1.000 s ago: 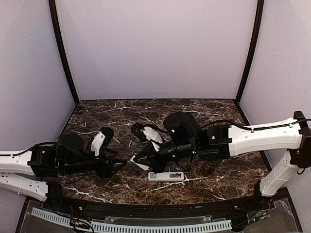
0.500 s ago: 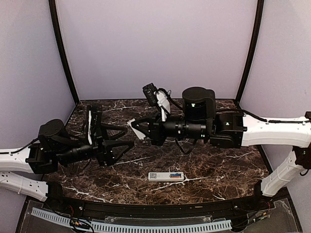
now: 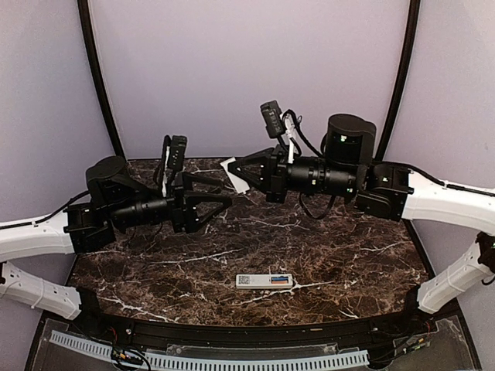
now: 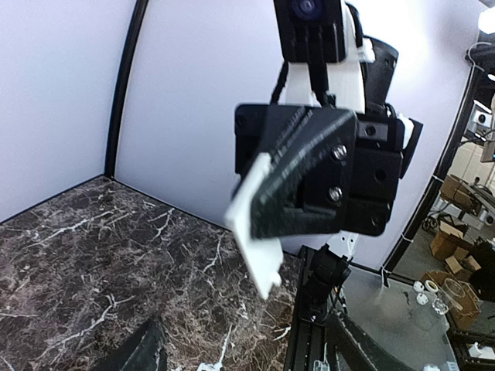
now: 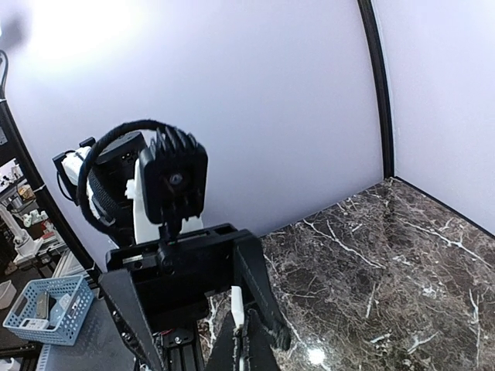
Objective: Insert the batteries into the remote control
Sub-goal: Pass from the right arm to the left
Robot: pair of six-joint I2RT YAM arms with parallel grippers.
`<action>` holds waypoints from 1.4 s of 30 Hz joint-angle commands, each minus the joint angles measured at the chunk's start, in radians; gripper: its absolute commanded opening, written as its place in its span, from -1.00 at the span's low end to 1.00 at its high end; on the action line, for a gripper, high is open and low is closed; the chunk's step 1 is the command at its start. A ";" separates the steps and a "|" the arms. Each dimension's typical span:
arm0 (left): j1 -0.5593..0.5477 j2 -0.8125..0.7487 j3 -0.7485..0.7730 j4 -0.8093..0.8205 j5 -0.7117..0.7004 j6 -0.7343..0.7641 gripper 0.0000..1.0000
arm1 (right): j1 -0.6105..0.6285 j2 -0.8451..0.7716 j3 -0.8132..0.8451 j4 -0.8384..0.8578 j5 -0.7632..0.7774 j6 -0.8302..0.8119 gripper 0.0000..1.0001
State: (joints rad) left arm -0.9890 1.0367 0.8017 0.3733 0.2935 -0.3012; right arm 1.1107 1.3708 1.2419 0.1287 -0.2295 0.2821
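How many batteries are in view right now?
2: the blue battery and orange battery lie side by side in the remote control on the table; small, so hard to confirm.

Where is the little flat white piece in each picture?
Top external: white piece upper middle, in the right gripper, above the table.
Left wrist: middle, pinched by that gripper.
Right wrist: bottom middle, edge-on.
Shared landmark: the dark marble table.
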 commanded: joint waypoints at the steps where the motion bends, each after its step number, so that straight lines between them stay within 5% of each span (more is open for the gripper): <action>1: 0.012 0.073 0.053 0.048 0.135 0.002 0.41 | -0.052 -0.030 -0.038 0.040 -0.109 -0.014 -1.00; 9: 0.046 0.173 0.080 0.144 0.192 -0.007 0.42 | -0.064 -0.026 -0.024 0.032 -0.100 -0.075 -1.00; 19: 0.082 0.200 0.078 0.278 0.228 -0.057 -0.34 | -0.071 -0.039 -0.060 0.111 -0.120 -0.049 -1.00; 24: 0.081 0.225 0.114 0.232 0.262 -0.046 -0.43 | -0.073 -0.039 -0.050 0.114 -0.107 -0.056 -1.00; 32: 0.081 0.230 0.140 0.197 0.262 -0.011 -0.98 | -0.075 -0.034 -0.058 0.135 -0.114 -0.054 -1.00; 42: 0.081 0.205 0.157 0.099 0.155 0.099 -1.00 | -0.077 -0.029 -0.037 0.066 -0.102 -0.061 -1.00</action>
State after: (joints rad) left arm -0.9104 1.2694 0.9218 0.5617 0.5491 -0.3061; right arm 1.0393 1.3514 1.1912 0.2241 -0.3481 0.2218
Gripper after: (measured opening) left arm 0.009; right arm 0.006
